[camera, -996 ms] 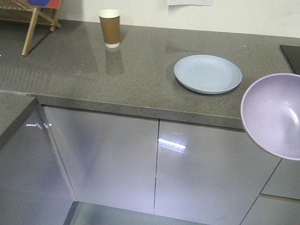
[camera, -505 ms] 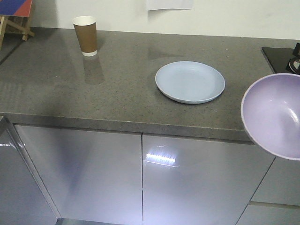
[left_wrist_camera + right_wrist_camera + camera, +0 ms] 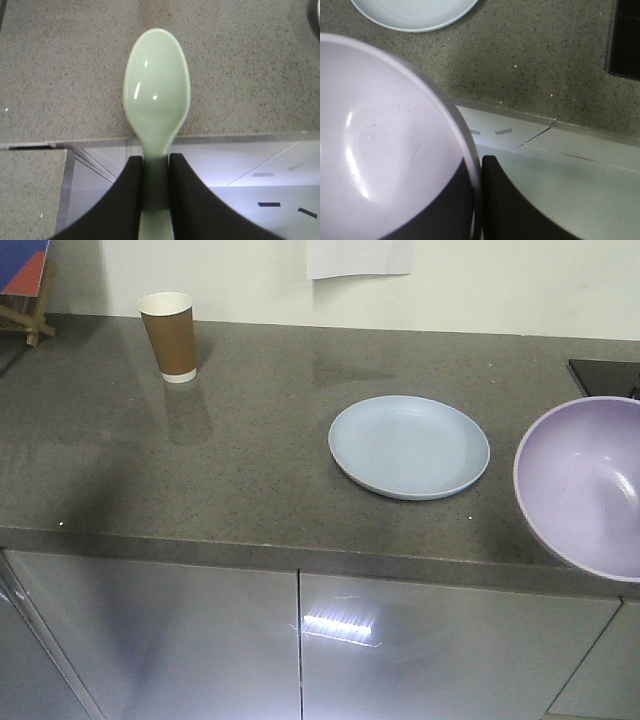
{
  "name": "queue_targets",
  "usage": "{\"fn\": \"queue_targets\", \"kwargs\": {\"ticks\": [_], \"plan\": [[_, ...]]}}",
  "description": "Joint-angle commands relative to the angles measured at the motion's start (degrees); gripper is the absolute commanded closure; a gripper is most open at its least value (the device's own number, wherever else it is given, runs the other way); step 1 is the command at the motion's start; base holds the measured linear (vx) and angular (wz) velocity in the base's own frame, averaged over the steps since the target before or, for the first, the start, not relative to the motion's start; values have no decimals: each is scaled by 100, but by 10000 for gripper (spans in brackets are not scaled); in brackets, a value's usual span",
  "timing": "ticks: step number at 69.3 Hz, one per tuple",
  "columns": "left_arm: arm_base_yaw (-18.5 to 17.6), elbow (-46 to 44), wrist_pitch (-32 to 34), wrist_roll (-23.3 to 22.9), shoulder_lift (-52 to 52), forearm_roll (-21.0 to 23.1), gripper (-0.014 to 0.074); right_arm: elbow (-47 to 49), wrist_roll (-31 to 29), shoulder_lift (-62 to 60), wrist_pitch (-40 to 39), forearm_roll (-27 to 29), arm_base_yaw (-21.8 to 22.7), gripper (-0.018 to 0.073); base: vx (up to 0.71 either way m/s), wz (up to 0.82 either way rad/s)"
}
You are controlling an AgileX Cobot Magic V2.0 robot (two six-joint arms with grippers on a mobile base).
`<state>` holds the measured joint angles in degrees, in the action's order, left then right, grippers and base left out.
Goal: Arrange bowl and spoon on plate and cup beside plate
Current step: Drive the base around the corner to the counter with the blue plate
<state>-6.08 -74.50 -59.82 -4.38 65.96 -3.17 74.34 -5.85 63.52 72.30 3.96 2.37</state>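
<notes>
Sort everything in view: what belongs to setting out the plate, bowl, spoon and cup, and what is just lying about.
For the job: plate, lying bare; bowl, in the right claw; spoon, in the left claw; cup, upright, back left.
Lying about: paper sheet above the counter; wooden stand, far left; black hob, far right.

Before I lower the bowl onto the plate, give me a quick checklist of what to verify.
1. Hold on the bowl: ok, the right gripper clamps its rim.
2. Hold on the spoon: ok, the left gripper clamps its handle.
3. Nothing lying on the plate: ok.
4. Bowl above the plate: not ok, it hangs to the plate's right, by the front edge of the counter.
5. The cup upright and apart from the plate: ok.
6. Grip firmness: cannot tell.
</notes>
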Motion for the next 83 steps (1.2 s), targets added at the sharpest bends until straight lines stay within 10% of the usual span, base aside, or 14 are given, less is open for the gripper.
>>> {"fn": "queue_targets", "kwargs": {"ticks": [1, 83], "plan": [[-11, -150, 331, -24, -97, -6, 603, 156, -13, -112, -170, 31, 23, 565, 17, -1], [-11, -150, 331, -24, -97, -6, 603, 156, -13, -112, -177, 31, 23, 565, 15, -4]]}}
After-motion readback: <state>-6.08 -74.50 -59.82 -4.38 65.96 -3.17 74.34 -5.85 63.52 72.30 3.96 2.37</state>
